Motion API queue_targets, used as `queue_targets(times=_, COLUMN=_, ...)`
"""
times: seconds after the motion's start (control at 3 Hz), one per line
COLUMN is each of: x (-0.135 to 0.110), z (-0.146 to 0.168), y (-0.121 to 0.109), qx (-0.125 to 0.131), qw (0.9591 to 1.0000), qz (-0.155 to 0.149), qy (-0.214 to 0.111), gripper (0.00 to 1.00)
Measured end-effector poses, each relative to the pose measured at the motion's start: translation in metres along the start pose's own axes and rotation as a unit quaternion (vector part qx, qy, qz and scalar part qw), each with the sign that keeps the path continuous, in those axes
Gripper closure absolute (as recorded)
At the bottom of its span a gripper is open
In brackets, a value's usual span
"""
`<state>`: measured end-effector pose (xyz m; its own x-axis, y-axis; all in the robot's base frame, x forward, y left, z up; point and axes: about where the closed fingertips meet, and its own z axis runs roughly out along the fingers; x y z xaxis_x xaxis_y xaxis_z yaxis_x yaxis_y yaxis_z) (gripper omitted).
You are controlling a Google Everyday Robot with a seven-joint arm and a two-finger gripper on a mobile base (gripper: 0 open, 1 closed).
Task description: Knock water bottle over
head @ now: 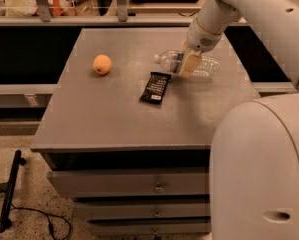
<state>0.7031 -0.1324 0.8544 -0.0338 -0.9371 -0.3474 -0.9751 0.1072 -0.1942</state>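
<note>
Camera view showed me the water bottle (208, 67) lying on its side on the far right part of the grey table (114, 119), its white cap pointing left towards the middle of the tabletop and its clear ribbed body running off to the right. It lay across the surface, not upright.

The gripper (186, 64) was down at the bottle, its pale tan tip crossing in front of the bottle between the neck and the body, so that part of the plastic was hidden from me. Whether the gripper was released or clenched, I could not tell from this angle, nor could I tell if it was actually touching the bottle or just in front of it. The white arm (249, 9) reached down to it from the upper right.

Just beside the bottle's cap end, nearer to me, a dark snack packet (155, 87) lay flat, its far end close to the gripper. Well apart to the left sat an orange fruit (102, 64).

The robot's rounded white body (261, 169) filled the lower right corner. Under the tabletop I saw drawers (139, 184), and on the floor at left a black stand (9, 194).
</note>
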Motion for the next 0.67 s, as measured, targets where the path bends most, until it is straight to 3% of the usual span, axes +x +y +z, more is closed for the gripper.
queue_targets(times=0.33, x=-0.0042, z=-0.0007, y=0.0029, qx=0.003, qw=0.9999, qz=0.008, qy=-0.006, gripper=0.36)
queue_targets(times=0.67, x=-0.0120, z=-0.0036, y=0.0016, qx=0.008, qw=0.9997, qz=0.017, qy=-0.017, gripper=0.05)
